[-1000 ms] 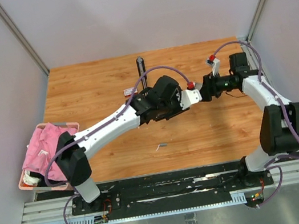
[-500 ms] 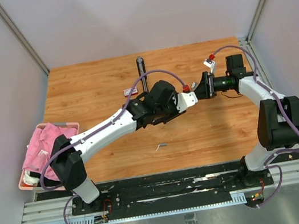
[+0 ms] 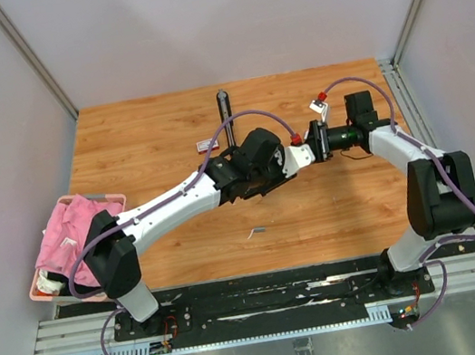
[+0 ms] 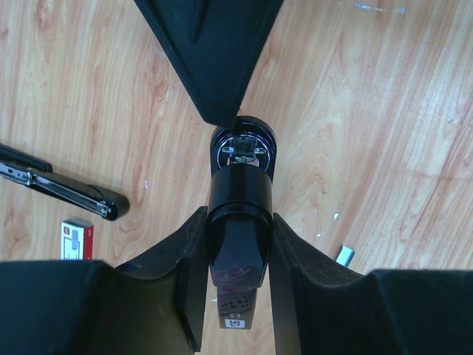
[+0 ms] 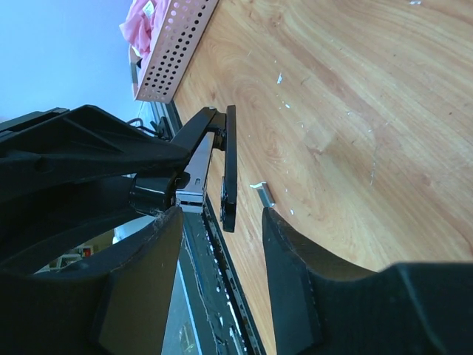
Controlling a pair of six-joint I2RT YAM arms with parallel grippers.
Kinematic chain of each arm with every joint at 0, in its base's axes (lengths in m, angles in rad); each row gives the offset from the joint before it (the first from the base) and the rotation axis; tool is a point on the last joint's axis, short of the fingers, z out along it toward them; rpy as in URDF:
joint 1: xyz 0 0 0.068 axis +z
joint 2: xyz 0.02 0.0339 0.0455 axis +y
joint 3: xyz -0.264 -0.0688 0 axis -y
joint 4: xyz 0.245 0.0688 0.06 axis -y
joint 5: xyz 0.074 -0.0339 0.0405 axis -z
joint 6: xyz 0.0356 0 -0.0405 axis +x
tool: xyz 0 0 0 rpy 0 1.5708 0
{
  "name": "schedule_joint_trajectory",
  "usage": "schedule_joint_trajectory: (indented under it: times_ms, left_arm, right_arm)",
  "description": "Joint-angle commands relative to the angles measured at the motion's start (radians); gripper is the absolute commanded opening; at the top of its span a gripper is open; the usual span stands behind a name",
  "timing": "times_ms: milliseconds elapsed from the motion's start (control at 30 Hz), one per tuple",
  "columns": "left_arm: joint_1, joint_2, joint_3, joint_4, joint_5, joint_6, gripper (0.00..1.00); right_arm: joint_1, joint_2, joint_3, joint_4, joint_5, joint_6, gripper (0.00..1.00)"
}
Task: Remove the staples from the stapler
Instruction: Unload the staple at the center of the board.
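From above, the staples [image 3: 257, 229] are seen lying on the surface [image 3: 139, 140], toward its near edge. In the left wrist view, the stapler [image 4: 238, 192] is clamped in the left hand [image 4: 238, 218]. In the right wrist view, the right hand [image 5: 222, 213] is spread open, with part of the stapler between its fingers [image 5: 295, 296].

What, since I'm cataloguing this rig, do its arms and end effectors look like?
Left arm and right arm: white links, black joints, each with a purple cable and red plug. Left end effector and right end effector: black tapered fingers.
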Motion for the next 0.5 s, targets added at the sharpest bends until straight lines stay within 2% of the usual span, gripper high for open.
schedule_joint_trajectory:
  times_ms: [0, 167, 467]
  left_arm:
    - [-0.009, -0.013, 0.029, 0.066, -0.015, -0.004, 0.00]
    - [-0.008, -0.014, 0.033, 0.064, -0.015, -0.007, 0.00]
    - [-0.009, -0.017, 0.032, 0.067, -0.012, -0.011, 0.00]
  right_arm:
    - [0.042, 0.028, -0.014, 0.000, 0.003, -0.021, 0.48]
    - [0.074, 0.055, 0.012, -0.062, 0.024, -0.081, 0.44]
    - [0.085, 0.085, 0.017, -0.067, 0.032, -0.087, 0.38]
